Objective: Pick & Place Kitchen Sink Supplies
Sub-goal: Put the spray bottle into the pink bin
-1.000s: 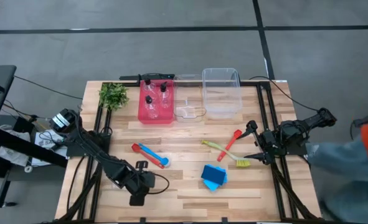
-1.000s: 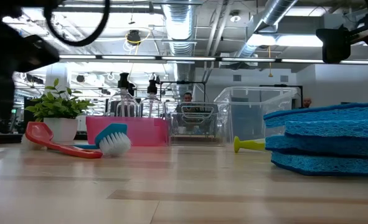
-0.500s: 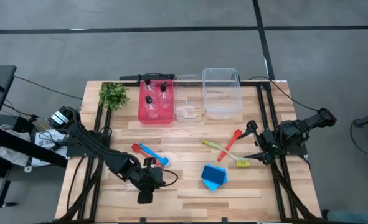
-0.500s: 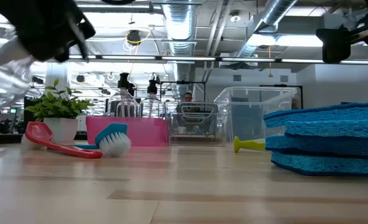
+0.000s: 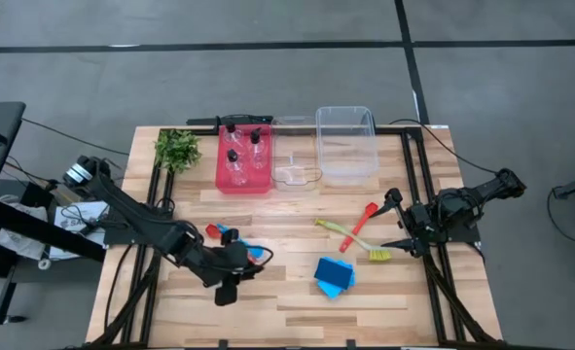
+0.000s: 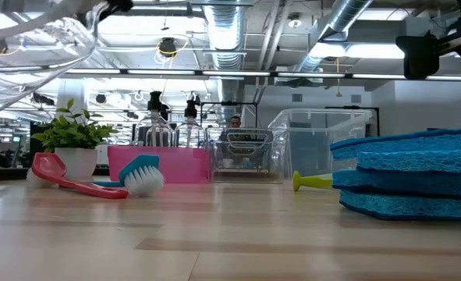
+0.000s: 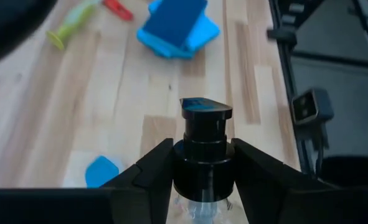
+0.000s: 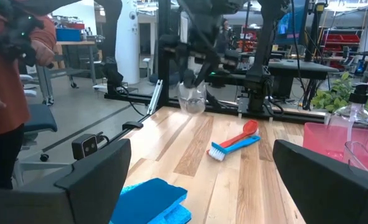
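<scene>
Shifted rightward, left gripper (image 7: 202, 171) clamps a bottle (image 7: 203, 149) by its neck.

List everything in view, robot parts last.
bottles in bin: three, clear, black caps, red bin
held bottle: one, clear, black cap, left claw
brushes: two, one red, one blue, by left arm
yellow-green brush: one, right side
red utensil: one, beside it
sponges: stacked, blue, front centre
red bin: one, back
clear bins: two, right of red bin
plant: one, green, back left
person: one, orange top, beyond table
left claw: shut on held bottle
right claw: open, right edge
</scene>
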Robot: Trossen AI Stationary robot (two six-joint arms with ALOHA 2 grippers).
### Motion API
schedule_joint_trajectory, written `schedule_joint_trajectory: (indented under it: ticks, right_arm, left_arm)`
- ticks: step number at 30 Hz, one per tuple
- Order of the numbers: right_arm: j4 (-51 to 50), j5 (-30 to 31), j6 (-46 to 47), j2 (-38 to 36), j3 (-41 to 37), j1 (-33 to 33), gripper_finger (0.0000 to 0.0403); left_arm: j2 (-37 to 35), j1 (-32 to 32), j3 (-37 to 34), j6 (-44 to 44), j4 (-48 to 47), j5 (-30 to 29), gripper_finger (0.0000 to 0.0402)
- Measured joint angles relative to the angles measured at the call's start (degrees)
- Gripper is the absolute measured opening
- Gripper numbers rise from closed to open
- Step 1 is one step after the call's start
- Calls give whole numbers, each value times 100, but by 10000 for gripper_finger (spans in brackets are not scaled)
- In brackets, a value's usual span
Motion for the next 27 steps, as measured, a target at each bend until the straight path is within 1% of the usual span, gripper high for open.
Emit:
schedule_joint_trajectory:
  ticks: [4,9,17,27]
  right_arm:
    - [0,-1,-2,0,0,1,386]
    - [0,-2,1,2,0,2,386]
    - [0,-2,-2,0,0,-1,386]
    - [-1,-1,1,2,0,0,386]
  left_arm:
    - [-201,0,0,-2,102,-275,154]
    - [-401,0,0,69,378,-595,150]
    - [-644,20,0,641,1018,-1449,154]
    - [-684,155,0,1311,1842,-1694,152]
